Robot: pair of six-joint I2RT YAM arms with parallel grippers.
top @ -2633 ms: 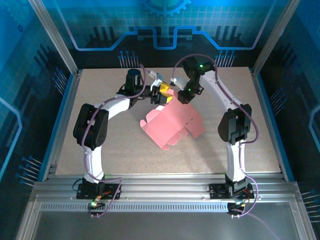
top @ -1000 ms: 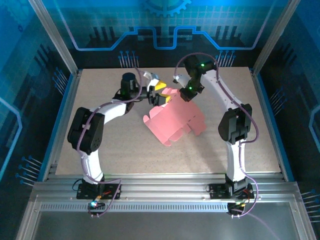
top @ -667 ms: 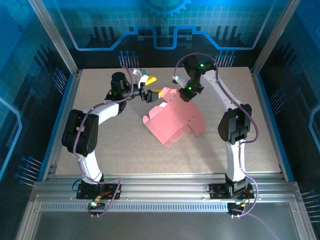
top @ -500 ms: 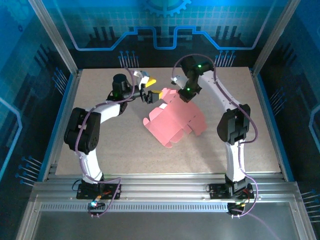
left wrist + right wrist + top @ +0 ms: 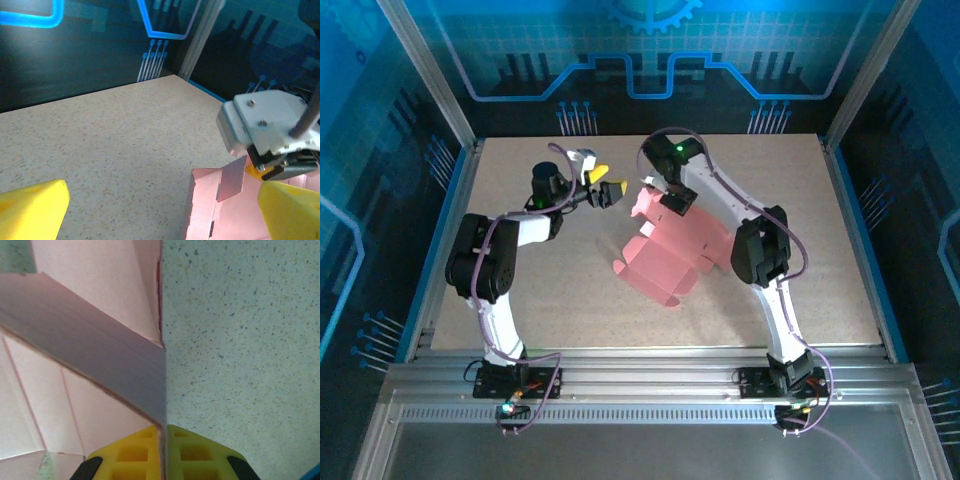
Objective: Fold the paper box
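The pink paper box (image 5: 675, 250) lies partly folded in the middle of the table, with one flap raised at its far left corner. My right gripper (image 5: 660, 205) is shut on that flap. In the right wrist view its yellow fingers (image 5: 125, 457) pinch the thin card edge, and the paper box (image 5: 90, 340) spreads out to the left. My left gripper (image 5: 610, 180) hovers open just left of the box, apart from it. From the left wrist, the yellow fingertips (image 5: 30, 212) stand wide, with the paper box (image 5: 225, 210) and the right gripper (image 5: 260, 172) ahead to the right.
The speckled tabletop (image 5: 520, 280) has free room left, right and in front of the box. Metal frame posts (image 5: 435, 90) and blue panel walls close off the back and sides. A blue edge strip (image 5: 440, 240) borders the table on the left.
The left gripper let go, opened wide and drew back to the left. The right arm swung left with the flap in its grip, and the box shifted slightly.
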